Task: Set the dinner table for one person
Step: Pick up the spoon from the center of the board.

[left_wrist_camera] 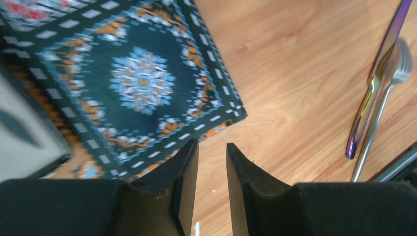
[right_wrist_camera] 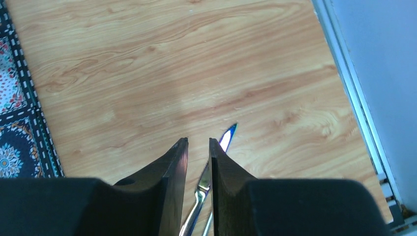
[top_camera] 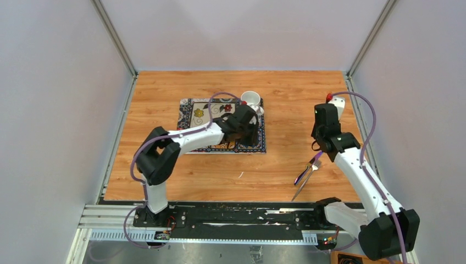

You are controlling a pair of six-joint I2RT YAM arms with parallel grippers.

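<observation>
1. We see the desk (top_camera: pixel 286 99) spanning the view under both arms.
2. The left end effector (left_wrist_camera: pixel 212 147) is narrow and empty, at the placemat (left_wrist_camera: pixel 142 81) edge.
3. A knife (left_wrist_camera: pixel 376 83) and fork (left_wrist_camera: pixel 401 56) lie touching, right of the placemat.
4. The right end effector (right_wrist_camera: pixel 198 142) sits narrow and empty, well higher than the knife.

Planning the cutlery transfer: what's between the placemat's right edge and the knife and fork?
Only bare dinner table wood. The top and left wrist views both show it.

Dinner table (top_camera: pixel 286 93): lg rectangular top, light orange-brown wood-grain planks (flat, biggest thing in view).
</observation>
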